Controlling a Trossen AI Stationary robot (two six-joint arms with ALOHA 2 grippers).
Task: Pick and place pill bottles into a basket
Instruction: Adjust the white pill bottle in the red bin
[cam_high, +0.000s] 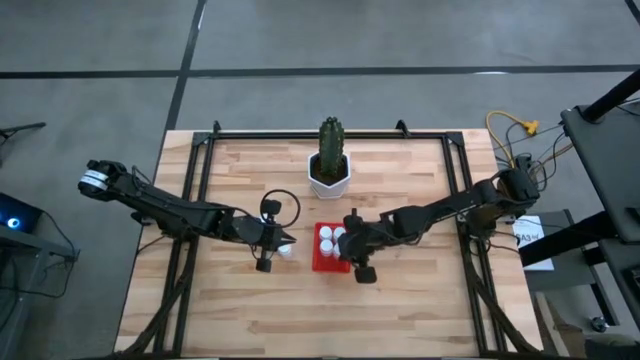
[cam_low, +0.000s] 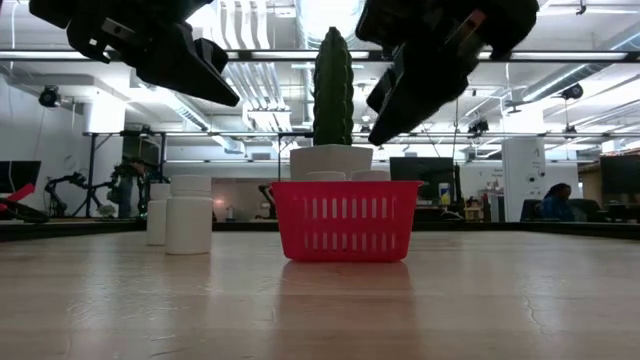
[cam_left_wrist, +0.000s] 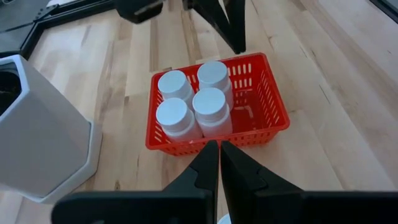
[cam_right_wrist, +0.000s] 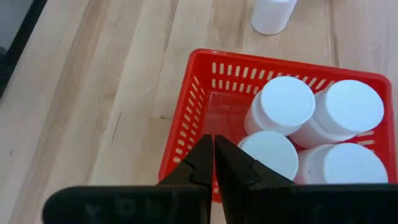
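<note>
While four pill bottles (cam_left_wrist: 193, 102) are sitting in the basket (cam_left_wrist: 273, 106), two bottles (cam_low: 189, 214) are standing outside; both grippers (cam_high: 287, 241) (cam_high: 347, 245) are hovering closed, empty.

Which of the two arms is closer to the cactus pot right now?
It is close; the right looks slightly nearer. The right end effector is above the red basket, just in front of the cactus pot. The left end effector is off to the pot's left, over two loose bottles.

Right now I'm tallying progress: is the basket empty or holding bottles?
Holding bottles: the basket has four upright bottles inside, filling one end; the other end is bare.
</note>
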